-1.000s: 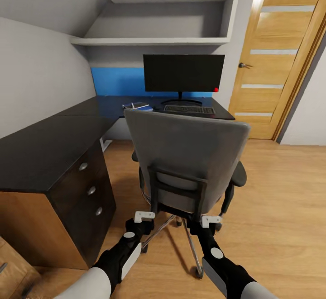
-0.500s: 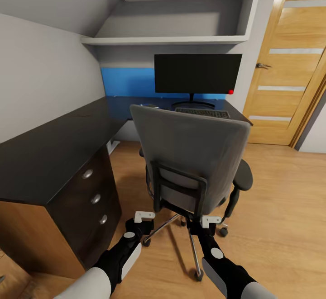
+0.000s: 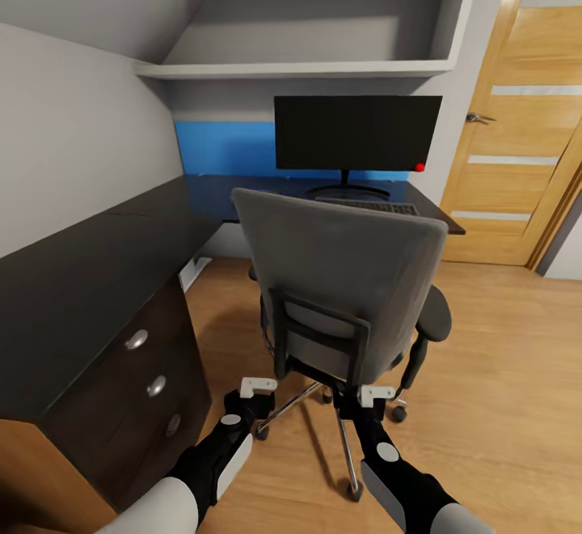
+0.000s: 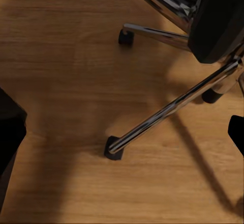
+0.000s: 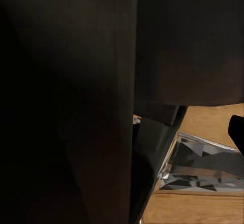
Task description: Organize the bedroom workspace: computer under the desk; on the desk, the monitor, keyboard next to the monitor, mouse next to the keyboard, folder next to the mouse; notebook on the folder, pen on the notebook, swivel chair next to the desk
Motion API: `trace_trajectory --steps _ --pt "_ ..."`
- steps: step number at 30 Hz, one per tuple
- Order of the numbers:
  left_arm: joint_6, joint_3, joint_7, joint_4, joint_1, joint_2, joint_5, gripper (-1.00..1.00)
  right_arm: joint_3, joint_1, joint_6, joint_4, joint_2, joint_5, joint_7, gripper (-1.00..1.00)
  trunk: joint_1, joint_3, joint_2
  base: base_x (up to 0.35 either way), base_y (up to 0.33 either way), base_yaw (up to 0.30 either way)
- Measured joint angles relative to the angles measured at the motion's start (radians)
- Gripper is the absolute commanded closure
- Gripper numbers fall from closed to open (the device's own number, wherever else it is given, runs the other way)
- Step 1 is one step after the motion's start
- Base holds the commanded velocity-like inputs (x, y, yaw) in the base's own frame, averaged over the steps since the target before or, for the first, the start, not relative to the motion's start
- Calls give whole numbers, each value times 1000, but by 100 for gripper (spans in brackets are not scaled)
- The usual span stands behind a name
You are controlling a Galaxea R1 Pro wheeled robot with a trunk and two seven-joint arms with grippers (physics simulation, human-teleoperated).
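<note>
Closer now, the swivel chair (image 3: 347, 275) blocked the desk (image 3: 97, 267), hiding part of the keyboard (image 3: 380, 208) below the monitor (image 3: 357, 133); both grippers' (image 3: 258, 389) (image 3: 377, 396) openings were unclear.

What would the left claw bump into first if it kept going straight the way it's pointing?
Probably the wooden floor beside the swivel chair: the left claw points down at bare boards, with a chrome chair leg and caster just off to one side. Depth is hard to judge.

Even, soft light fills the head view, with wide-angle stretch at its edges. The chair (image 3: 343, 275) casts faint floor (image 4: 66, 71) shadows. The right wrist view is nearly black.
</note>
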Motion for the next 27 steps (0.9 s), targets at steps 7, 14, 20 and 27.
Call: trace_trajectory --steps 7,14,20,27 --pt "0 -26 1 0 0 0 0 -100 -2 0 0 1 0 0 -1 -100 0 0 0 318 -89 0" --pt "0 -63 2 0 1 0 1 -100 -1 0 0 2 -1 5 1 -100 0 0 0 298 -118 0" --pt "0 -65 0 0 1 0 0 -100 -2 0 1 4 -1 2 2 -100 0 0 0 54 -24 0" --pt "1 -65 0 0 1 0 1 -100 -2 0 1 6 -1 0 3 -100 1 0 0 -193 -1 0"
